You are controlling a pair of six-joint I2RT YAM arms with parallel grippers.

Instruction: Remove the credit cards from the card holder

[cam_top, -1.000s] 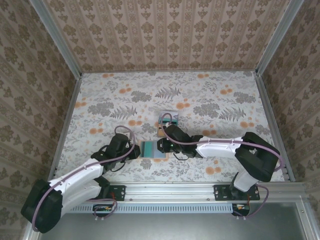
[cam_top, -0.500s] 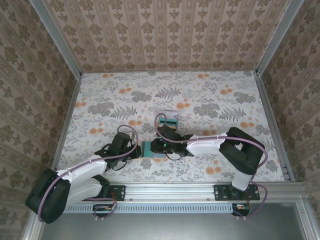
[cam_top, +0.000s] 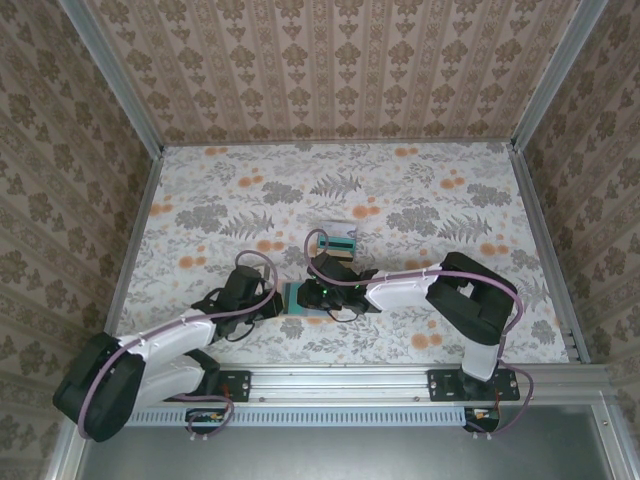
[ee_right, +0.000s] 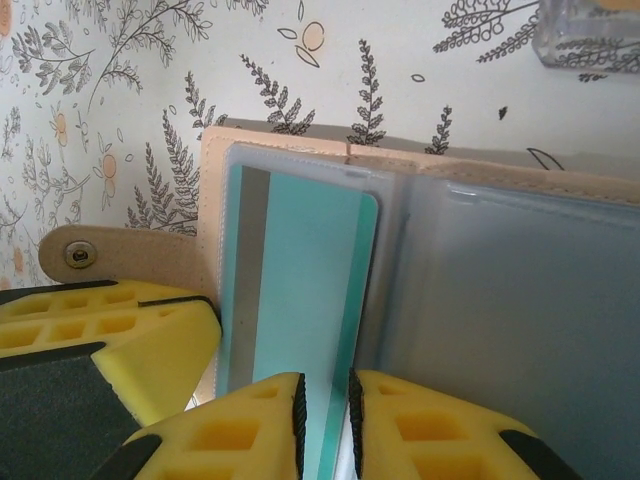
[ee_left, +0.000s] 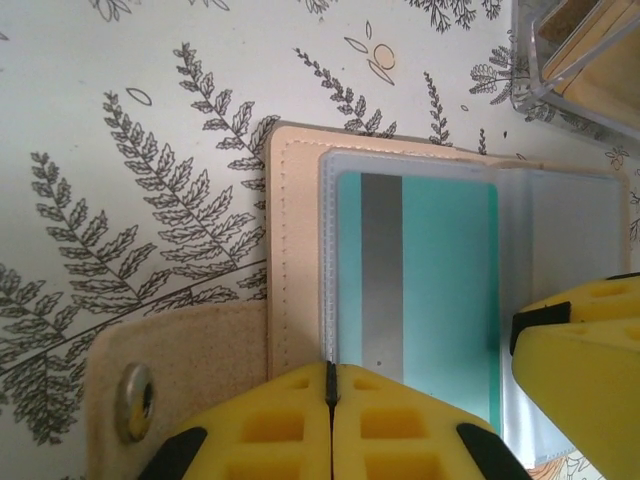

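One teal card (ee_left: 440, 290) in one holder (ee_left: 295, 250)

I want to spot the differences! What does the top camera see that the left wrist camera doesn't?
Top camera: the whole left arm and right arm, and the patterned walls. Left wrist camera: the grey stripe on the teal card and the metal snap on the tab. Both: the open card holder, with the left gripper and right gripper at it.

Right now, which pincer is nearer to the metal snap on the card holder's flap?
Left. The left pincer, shut at the card holder's edge, sits just beside the snap; the right pincer is part open at the teal card, farther along the holder.
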